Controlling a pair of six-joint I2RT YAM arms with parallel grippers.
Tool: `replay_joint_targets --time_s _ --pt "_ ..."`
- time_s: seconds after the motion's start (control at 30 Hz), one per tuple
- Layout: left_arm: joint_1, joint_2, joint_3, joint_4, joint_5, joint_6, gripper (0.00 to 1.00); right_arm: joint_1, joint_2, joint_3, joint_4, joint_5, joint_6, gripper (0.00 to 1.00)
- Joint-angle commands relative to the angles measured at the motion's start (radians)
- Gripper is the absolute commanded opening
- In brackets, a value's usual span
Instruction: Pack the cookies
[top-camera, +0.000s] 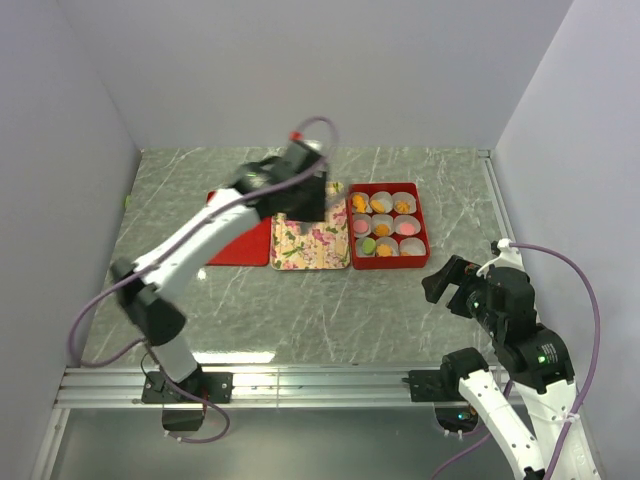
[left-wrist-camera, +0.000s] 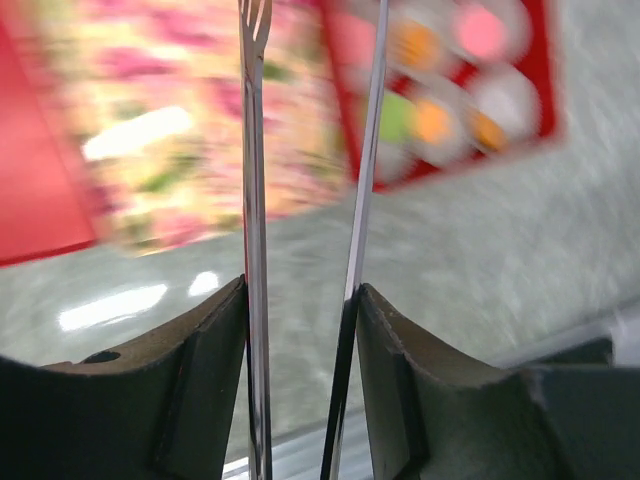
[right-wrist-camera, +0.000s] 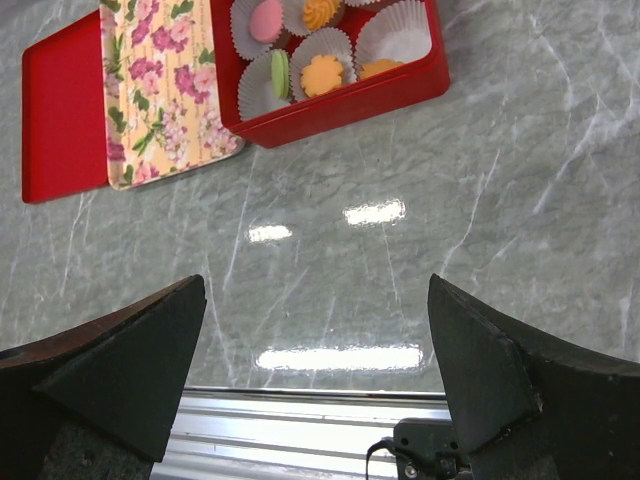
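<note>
Marbled grey-green worktop (top-camera: 300, 300) between plain white walls carries the red box (right-wrist-camera: 340, 100). Its pleated paper cups (right-wrist-camera: 400, 35) each seem to hold one of the cookies (right-wrist-camera: 322, 73), though the corner cup nearest the right arm shows only a sliver of orange. Beside the box the floral tray (right-wrist-camera: 160, 110) looks bare and the red lid (right-wrist-camera: 60, 120) lies flat, off the box. Filling therefore appears done and closing is left. The left hand (left-wrist-camera: 300, 310), stretched out above the tray, is clamped on metal tongs (left-wrist-camera: 255, 200). The right hand (right-wrist-camera: 318, 300) hangs spread wide and empty near its base.
</note>
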Motion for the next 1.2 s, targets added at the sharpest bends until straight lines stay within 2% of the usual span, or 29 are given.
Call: replay_joint_targets --time_s 0.0,0.2,0.27,0.4,0.47,0.67,0.87,1.0,1.1,1.17 --pt "0.159 -0.166 -0.122 -0.016 -0.136 -0.037 0.52 0.008 0.009 -0.006 0.029 -0.005 -0.005 0.98" --pt "0.377 -0.311 -0.308 -0.007 -0.269 -0.013 0.58 0.009 0.005 -0.004 0.029 -0.013 -0.010 0.98" --pt "0.453 -0.335 -0.369 0.018 -0.282 0.012 0.63 0.008 0.004 -0.001 0.026 -0.010 -0.011 0.98" --pt "0.604 -0.337 -0.454 0.044 -0.269 0.050 0.69 0.008 -0.007 -0.008 0.033 -0.011 -0.005 0.98" --pt "0.694 -0.319 -0.478 0.050 -0.253 0.056 0.69 0.008 -0.004 -0.006 0.033 -0.013 -0.008 0.98" --pt "0.849 -0.280 -0.512 0.115 -0.210 0.087 0.68 0.008 0.004 -0.003 0.029 -0.018 -0.014 0.98" --pt "0.885 -0.263 -0.514 0.139 -0.151 0.121 0.66 0.009 -0.002 -0.004 0.026 -0.007 -0.008 0.98" --pt "0.883 -0.279 -0.595 0.187 -0.018 0.102 0.62 0.008 0.013 -0.006 0.033 -0.007 -0.007 0.98" --pt "0.853 -0.294 -0.678 0.243 0.072 0.095 0.59 0.008 0.022 -0.004 0.033 -0.008 -0.005 0.98" --pt "0.784 -0.306 -0.690 0.277 0.097 0.098 0.60 0.006 0.024 -0.006 0.033 -0.008 -0.005 0.98"
